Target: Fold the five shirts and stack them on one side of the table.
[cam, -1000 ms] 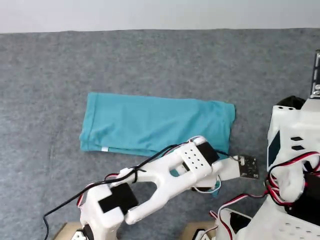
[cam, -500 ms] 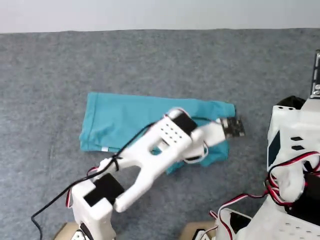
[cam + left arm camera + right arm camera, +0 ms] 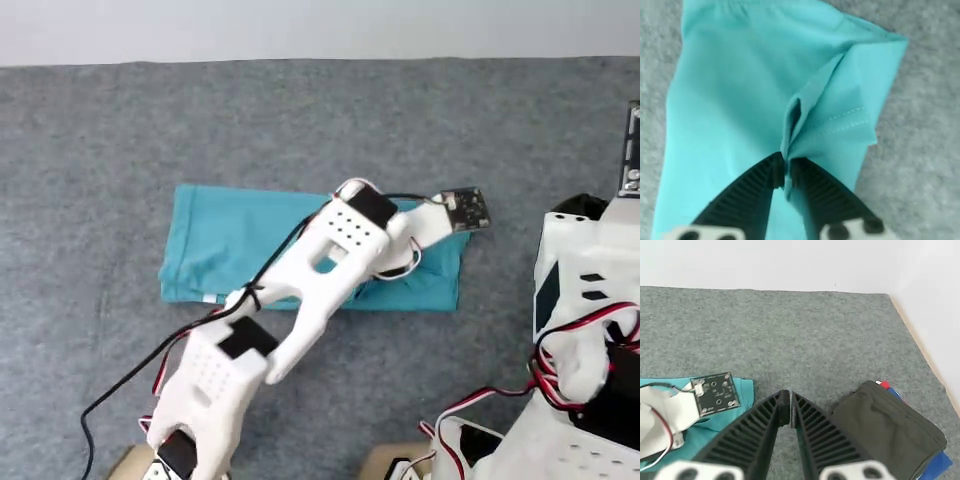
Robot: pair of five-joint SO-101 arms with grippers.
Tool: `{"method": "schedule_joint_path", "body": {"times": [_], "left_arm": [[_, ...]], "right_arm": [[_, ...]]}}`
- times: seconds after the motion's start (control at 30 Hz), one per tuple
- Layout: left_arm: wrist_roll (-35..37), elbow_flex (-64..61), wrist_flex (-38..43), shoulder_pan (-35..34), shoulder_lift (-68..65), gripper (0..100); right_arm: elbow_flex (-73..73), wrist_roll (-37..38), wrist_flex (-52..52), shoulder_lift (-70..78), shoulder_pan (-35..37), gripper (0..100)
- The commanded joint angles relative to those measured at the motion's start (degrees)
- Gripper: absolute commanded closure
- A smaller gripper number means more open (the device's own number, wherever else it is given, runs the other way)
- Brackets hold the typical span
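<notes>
a: in the last second the left gripper swung its pinched hem from the near edge up across the teal shirt, which lies mid-table on the grey mat.
b: yep, it's clamped on a thin ridge of cloth. the right gripper is closed on nothing. the fabric looks light and floppy, so hems and corners are probably the best places to grab it.

The shirt is plain turquoise with pale hem stitching; the desk speckled grey. Left hand and right hand are ribbed black, the arm white. A dark olive bundle covers blue cloth.
</notes>
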State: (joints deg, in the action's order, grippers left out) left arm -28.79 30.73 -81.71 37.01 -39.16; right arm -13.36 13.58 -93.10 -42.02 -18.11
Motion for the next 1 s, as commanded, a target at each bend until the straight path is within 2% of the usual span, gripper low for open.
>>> {"method": "schedule_joint_path", "body": {"times": [0.0,0.33,0.6,0.77,0.97], "left_arm": [[-1.0,10.7,-3.2,-0.8,-3.0,99],[-2.8,30.7,-10.5,-5.9,-13.4,88],[-4.3,39.5,-19.0,-6.9,-13.4,87],[-3.3,33.9,-19.0,-5.3,-6.2,87],[-3.6,10.3,-18.7,-0.5,3.9,99]], "right_arm": [[-0.3,0.5,-0.5,-0.7,-0.8,98.8],[-0.2,0.6,-0.5,-0.7,-0.8,98.8],[-0.2,0.6,-0.5,-0.7,-0.8,98.8],[-0.2,0.6,-0.5,-0.7,-0.8,98.8],[-0.2,0.6,-0.5,-0.7,-0.8,98.8]]}}
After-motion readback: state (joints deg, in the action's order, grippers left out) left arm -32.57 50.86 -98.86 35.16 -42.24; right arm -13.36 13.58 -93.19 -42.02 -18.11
